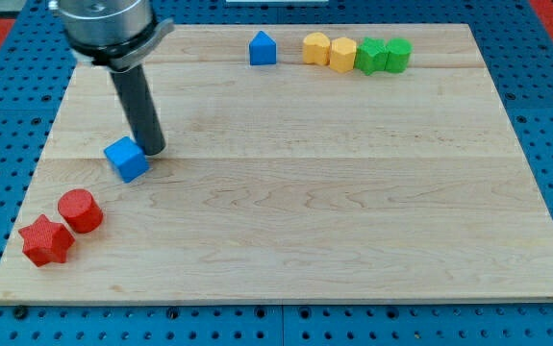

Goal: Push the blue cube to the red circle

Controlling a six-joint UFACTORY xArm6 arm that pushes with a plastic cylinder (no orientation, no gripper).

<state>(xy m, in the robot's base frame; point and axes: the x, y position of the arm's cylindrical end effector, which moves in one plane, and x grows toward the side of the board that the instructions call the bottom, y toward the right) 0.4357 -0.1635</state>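
The blue cube [126, 159] lies on the wooden board [334, 211] at the view's left, turned at an angle. My tip [153, 150] rests right against the cube's upper right side. The red circle [80, 210], a short red cylinder, stands below and left of the cube, about a block's width away. A red star [45, 240] touches the circle's lower left.
Along the view's top edge stand a blue house-shaped block [263, 48], two yellow blocks [330, 50] and two green blocks [383, 55]. The board's left edge is close to the red blocks.
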